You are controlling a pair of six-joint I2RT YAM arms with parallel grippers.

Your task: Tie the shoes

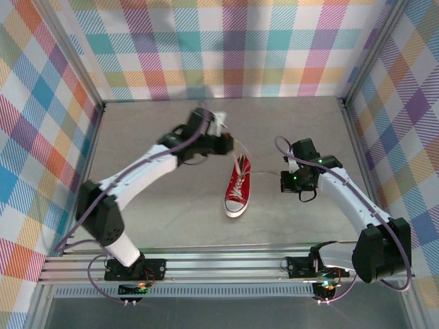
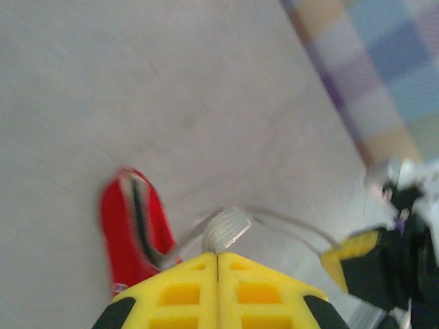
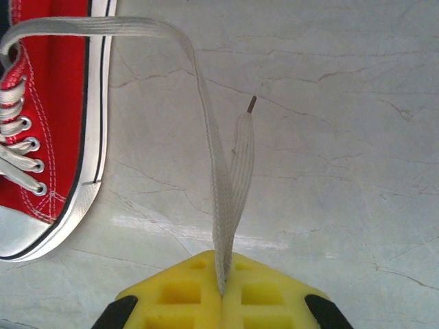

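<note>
The red shoe (image 1: 238,186) lies on the grey table, its white toe cap toward the arms. Just beyond its heel my left gripper (image 1: 230,142) is shut on a white lace (image 2: 224,230), a short folded bit poking out past the yellow fingertips (image 2: 192,271). The blurred shoe (image 2: 134,226) lies below and to the left of it. To the right of the shoe my right gripper (image 1: 285,181) is shut on the other lace (image 3: 223,199). That lace arcs over from the shoe (image 3: 48,103), and its tipped end (image 3: 252,103) is held in the air beyond the gripper (image 3: 221,291).
Plaid cloth walls (image 1: 233,48) close in the table on three sides, with metal frame posts at the back corners. An aluminium rail (image 1: 219,264) runs along the near edge by the arm bases. Bare table surface (image 1: 151,199) lies to the left of the shoe.
</note>
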